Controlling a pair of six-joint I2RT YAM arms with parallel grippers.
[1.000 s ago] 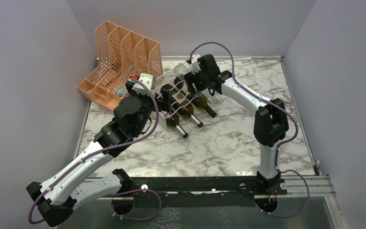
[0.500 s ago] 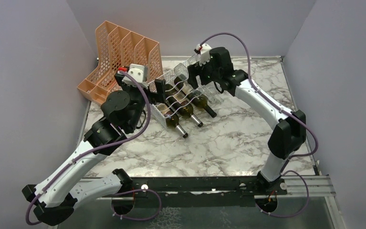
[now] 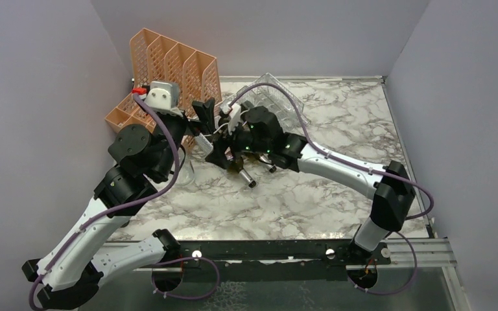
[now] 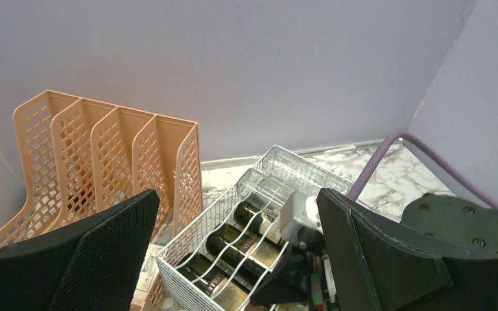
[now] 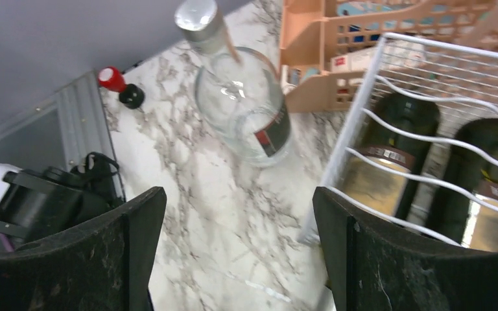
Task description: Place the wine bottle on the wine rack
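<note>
clear bottle (image 5: 246, 113) upright beside wine rack (image 5: 356, 103) and orange organizer (image 5: 314, 94)

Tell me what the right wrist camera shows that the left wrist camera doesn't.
Right wrist only: a clear glass bottle with a silver cap, standing on the marble table just outside the wine rack corner, plus a small red-capped black object nearby. Left wrist only: the rack's far end, a purple cable, and the right arm's white wrist housing at the rack's near side. Both: the wine rack with dark bottles in its cradles, and the orange file organizer.
</note>
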